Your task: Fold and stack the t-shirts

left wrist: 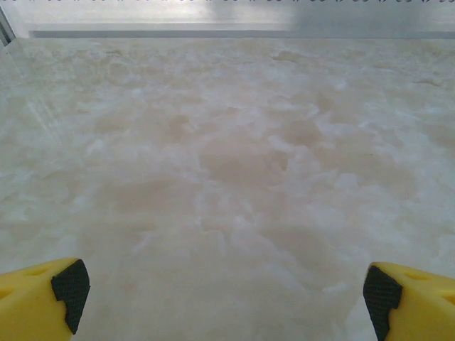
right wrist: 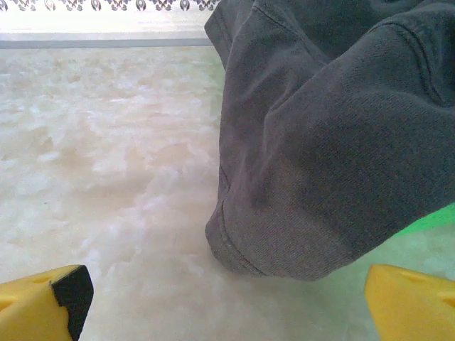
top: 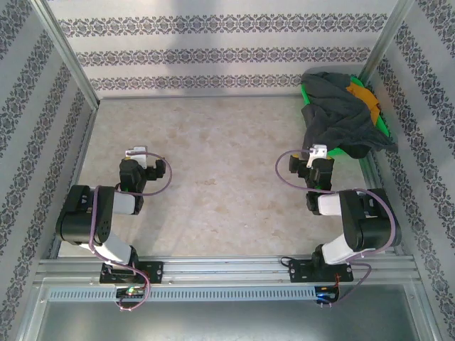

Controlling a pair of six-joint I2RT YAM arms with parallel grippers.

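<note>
Charcoal knit t-shirt (top: 341,117) crumpled over green basket (top: 384,128); mustard cloth (top: 361,94), probably shirt.

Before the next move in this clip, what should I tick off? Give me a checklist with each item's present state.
1. Left gripper open, nothing between its jaws: ok.
2. Right gripper open, nothing held: ok.
3. Dark grey t-shirt close to the right gripper: ok, it hangs just ahead of it.
4. Table bare between the arms for folding: ok.
5. Mustard-orange t-shirt free to lift: not ok, the grey one lies over it in the green basket.
6. Third t-shirt located: cannot tell.
</note>
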